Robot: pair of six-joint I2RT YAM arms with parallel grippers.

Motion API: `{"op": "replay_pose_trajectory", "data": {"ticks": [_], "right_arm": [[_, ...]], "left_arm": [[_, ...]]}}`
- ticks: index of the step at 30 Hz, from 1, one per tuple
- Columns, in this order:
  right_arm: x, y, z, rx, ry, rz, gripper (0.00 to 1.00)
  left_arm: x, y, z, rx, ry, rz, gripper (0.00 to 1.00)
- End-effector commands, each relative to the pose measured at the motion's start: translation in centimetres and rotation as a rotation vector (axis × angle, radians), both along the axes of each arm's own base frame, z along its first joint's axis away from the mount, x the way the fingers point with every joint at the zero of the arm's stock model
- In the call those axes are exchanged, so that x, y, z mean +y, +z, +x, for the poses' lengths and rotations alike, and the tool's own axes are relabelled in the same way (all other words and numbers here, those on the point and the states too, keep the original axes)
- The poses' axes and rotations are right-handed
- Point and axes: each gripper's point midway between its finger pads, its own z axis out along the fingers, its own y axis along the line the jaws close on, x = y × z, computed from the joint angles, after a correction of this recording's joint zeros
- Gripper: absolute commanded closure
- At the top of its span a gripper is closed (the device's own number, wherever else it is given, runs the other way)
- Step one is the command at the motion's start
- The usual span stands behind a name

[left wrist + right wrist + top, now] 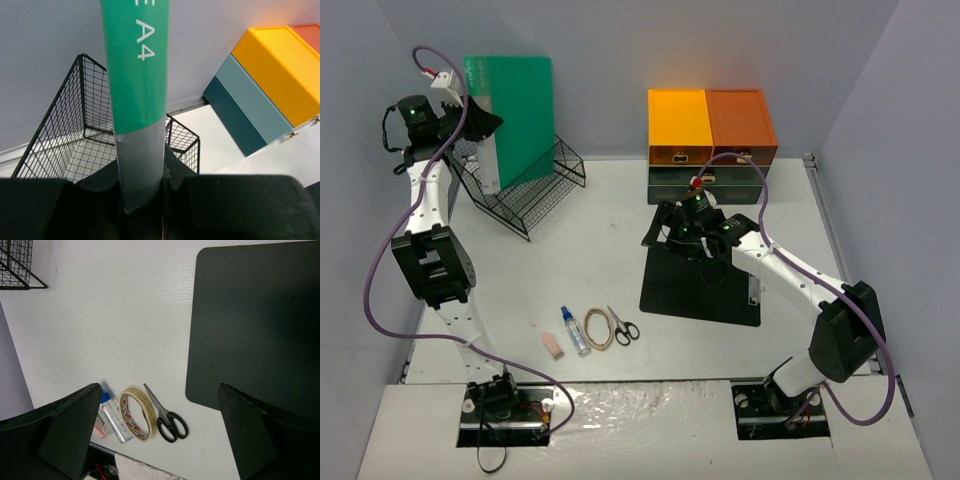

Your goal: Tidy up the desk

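A: Top external view, entry one: the desk [570, 255], a white matte top running from the arm bases to the far wall. What stands on it?

B: Far left, a black wire basket [535, 190]. A green folder [515, 100] stands upright with its lower end down in the basket. Its spine is marked A4.

A: Is the folder held?

B: Yes. The left gripper [142, 190], raised at the far left, is clenched on the folder's spine. In the left wrist view a finger presses each side of the grey lower part.

A: Entry two?

B: A drawer unit [712, 125] at the far edge, right of centre. It has one yellow top and one orange top, with darker drawers beneath.

A: Entry three?

B: A black mat [705, 290] lying flat on the desk, nearer than the drawer unit. The right gripper [685, 232] hovers over the mat's far-left part. Its jaws are spread wide with nothing between them.

A: Small items?

B: There is one row near the front edge, left of the mat. From left to right it holds a pink eraser [552, 343], a small clear bottle [575, 330] with a blue cap, a tape roll [599, 328] and black-handled scissors [623, 327].

A: How are they spaced?

B: The eraser lies just beside the bottle. The bottle and the tape roll look to be touching, though they are too small in view to be sure. The scissors lie just right of the roll, blades pointing far.
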Motion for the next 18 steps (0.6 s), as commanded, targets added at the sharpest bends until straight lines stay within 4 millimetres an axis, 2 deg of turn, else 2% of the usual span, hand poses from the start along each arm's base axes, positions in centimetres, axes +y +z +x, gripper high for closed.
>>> {"op": "replay_pose_trajectory", "data": {"ticks": [1,6,13,18], "right_arm": [[0.9,1.4,0.6,-0.049,0.012,0.035,0.00],[0.9,1.2,0.4,-0.047,0.022,0.029,0.00],[0.6,-0.5,-0.7,-0.022,0.057,-0.009,0.00],[0.6,-1.7,-1.2,-0.029,0.084,-0.050,0.00]], "left_arm": [[-1.4,6.7,-1.8,-0.182,-0.053,0.035,1.00],[-1.4,9.3,-2.6,-0.302,-0.067,0.002,1.00],[-1.0,13.7,-3.3,-0.444,-0.057,-0.001,1.00],[-1.1,15.5,-3.9,-0.516,-0.068,0.003,1.00]]}}
